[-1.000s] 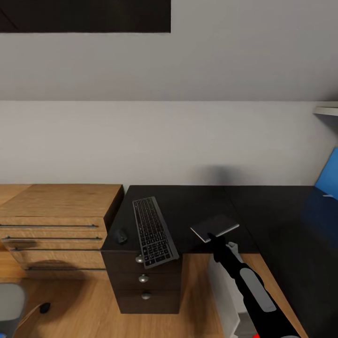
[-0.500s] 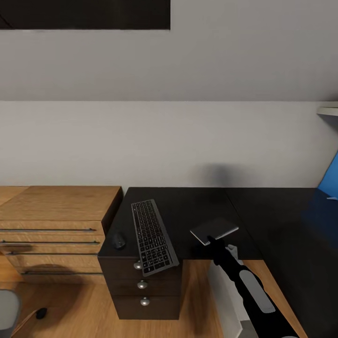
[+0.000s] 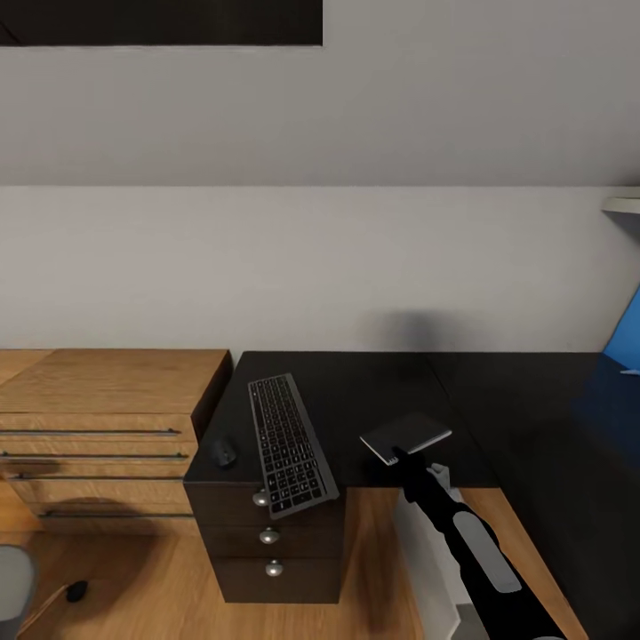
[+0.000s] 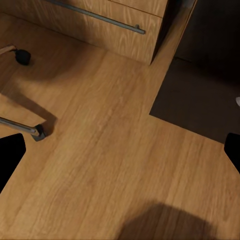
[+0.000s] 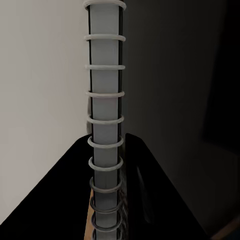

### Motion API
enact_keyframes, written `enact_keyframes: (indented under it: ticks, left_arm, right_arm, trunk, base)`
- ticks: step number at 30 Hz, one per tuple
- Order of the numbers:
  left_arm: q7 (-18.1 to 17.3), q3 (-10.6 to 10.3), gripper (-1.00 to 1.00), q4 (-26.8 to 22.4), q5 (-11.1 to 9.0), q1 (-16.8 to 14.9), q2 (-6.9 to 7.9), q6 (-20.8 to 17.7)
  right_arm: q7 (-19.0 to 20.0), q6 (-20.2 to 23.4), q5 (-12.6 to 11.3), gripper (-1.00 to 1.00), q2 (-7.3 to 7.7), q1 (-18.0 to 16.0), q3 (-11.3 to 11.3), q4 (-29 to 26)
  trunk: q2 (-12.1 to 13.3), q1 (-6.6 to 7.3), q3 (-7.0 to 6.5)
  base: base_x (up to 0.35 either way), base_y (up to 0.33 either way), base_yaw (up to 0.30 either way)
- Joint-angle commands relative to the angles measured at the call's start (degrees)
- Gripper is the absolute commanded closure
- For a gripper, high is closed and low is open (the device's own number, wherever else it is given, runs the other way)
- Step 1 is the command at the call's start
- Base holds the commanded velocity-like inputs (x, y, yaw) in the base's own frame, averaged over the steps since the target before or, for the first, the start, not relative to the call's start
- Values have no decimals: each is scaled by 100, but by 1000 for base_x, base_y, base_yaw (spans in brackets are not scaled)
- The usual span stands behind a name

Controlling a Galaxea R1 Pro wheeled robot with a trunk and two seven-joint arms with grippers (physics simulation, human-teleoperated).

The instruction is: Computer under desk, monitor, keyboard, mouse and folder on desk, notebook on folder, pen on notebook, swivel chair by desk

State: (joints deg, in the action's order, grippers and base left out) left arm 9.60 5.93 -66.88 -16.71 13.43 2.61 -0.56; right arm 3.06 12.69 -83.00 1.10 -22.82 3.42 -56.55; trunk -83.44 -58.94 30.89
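Desk [image 3: 373,391], black top: keyboard [image 3: 287,442] lies at its left end, near edge overhanging the drawers; mouse [image 3: 223,453] just left of it. Notebook [image 3: 406,436], grey, spiral-bound, held above the desk's near edge, right of the keyboard, by the right gripper [image 3: 402,456], clamped on its near edge. Left gripper [image 4: 120,150]: fingers spread apart, over plank floor [image 4: 110,160] near swivel chair castors [image 4: 22,56]. Wooden cabinet [image 3: 107,391] left of desk

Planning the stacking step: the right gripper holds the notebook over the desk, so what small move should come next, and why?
Probably keep the right gripper shut on the notebook and ease it forward and lower it towards the desk top: it is still held above the near edge here.
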Motion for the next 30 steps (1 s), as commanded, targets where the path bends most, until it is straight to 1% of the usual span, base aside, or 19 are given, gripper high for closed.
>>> enact_keyframes:
  ticks: [1, 18, 25, 30]
  left_arm:
    - [23, -10, -100, -9, -51, 2, 3, -6]
    - [24, -13, -100, -10, -51, 2, 3, -6]
    - [24, -13, -100, -10, -51, 2, 3, -6]
    - [24, -13, -100, -10, -51, 2, 3, -6]
  right_arm:
    - [28, 5, -50, 100, 4, -3, 10, 1]
    - [17, 22, -67, 100, 4, -3, 10, -3]
    - [11, 31, -334, 100, 4, -3, 2, -5]
    - [10, 38, -459, 100, 4, -3, 1, 1]
  trunk:
    - [-44, -23, 23]
    - [-726, -396, 328]
    - [-1007, -550, 454]
    - [-1207, -660, 544]
  base:
    - [0, 0, 0]
    - [0, 0, 0]
    - [0, 0, 0]
    - [0, 0, 0]
